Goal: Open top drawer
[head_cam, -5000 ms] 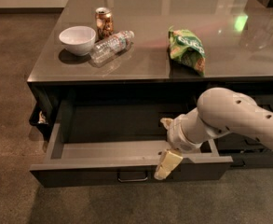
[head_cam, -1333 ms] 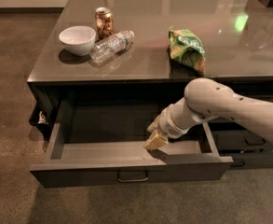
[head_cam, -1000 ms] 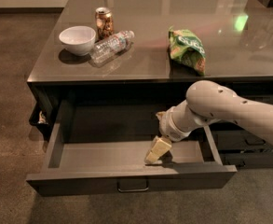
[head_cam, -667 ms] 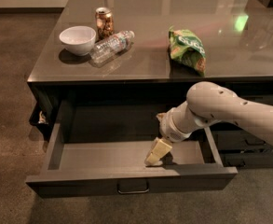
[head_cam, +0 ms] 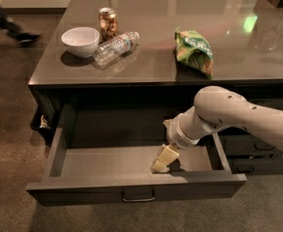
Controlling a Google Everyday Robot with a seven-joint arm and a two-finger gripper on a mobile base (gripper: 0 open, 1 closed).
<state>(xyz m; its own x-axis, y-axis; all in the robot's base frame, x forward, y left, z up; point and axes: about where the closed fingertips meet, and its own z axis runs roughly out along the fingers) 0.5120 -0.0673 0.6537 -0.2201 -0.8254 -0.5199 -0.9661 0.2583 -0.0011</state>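
Camera view looks down on a rough brown floor (head_cam: 10,144) and a wide dark bench (head_cam: 237,76) whose glossy grey top mirrors a green light toward its far right corner. Under the bench's near edge you have the top drawer (head_cam: 107,161) standing well out toward you, its pale grey inside showing. A white arm (head_cam: 228,112) comes in from the right and bends down over the drawer's right part. Slimmer drawer fronts (head_cam: 259,154) sit below the near right corner. On the top, a green snack bag (head_cam: 195,51) lies near the middle. Toward the far left corner a plastic bottle (head_cam: 116,47) lies on its side just beside a white bowl (head_cam: 80,41), with a can (head_cam: 107,23) upright behind them. The gripper (head_cam: 162,159) hangs inside the drawer, low and just behind its front wall; it is open. A loop handle (head_cam: 138,196) sits at the centre of the front. Open floor runs along the near edge and the left end, where a shoe (head_cam: 25,36) shows
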